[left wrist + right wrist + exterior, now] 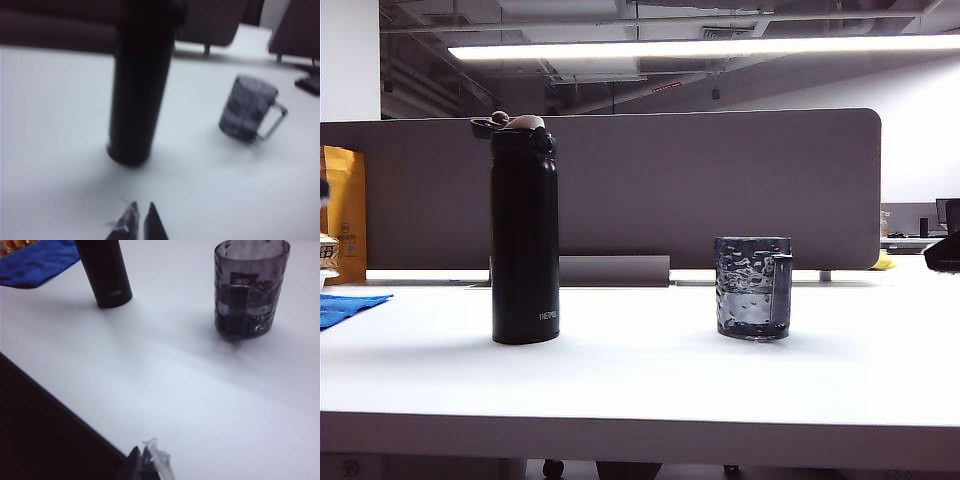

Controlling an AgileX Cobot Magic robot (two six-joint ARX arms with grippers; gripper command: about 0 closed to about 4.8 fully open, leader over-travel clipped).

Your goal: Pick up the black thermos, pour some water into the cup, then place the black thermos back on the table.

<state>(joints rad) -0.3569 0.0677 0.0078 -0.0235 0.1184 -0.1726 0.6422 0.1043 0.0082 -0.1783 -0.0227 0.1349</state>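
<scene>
Black thermos top cropped; left tool, right tool closed.

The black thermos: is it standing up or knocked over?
Standing upright. The black thermos rests on its base on the white table, lid flipped open at the top, apart from the cup. Neither claw touches it.

Left claw closed; right claw closed, empty

A crumpled blue cloth lies far from the finger tips, at the far corner of the right wrist view, and in the exterior view beside a yellow paper bag that stands against the long grey desk partition.
</scene>
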